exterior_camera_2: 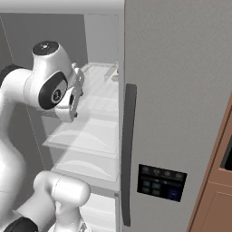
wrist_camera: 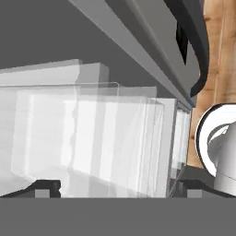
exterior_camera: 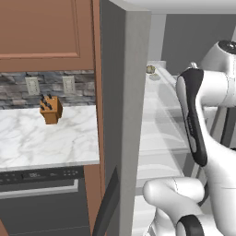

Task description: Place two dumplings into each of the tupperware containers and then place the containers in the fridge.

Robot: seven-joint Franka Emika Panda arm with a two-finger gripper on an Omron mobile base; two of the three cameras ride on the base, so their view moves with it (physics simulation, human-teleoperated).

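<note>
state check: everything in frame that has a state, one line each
fridge: one door open, shelves exposed; the door with the black panel closed.
gripper: open, nothing between the fingertips, pointed at the clear shelves inside the fridge.
tupperware container: resting at the back of the upper shelf.
dumpling: sitting in that container.
dishwasher: closed.
knife block: upright on the marble counter.

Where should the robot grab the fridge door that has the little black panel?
Probably the long dark handle along the left edge of the door, around its middle, coming straight from the front. The bar runs up and down and stands out from the door, so a sideways pinch should wrap it.
</note>
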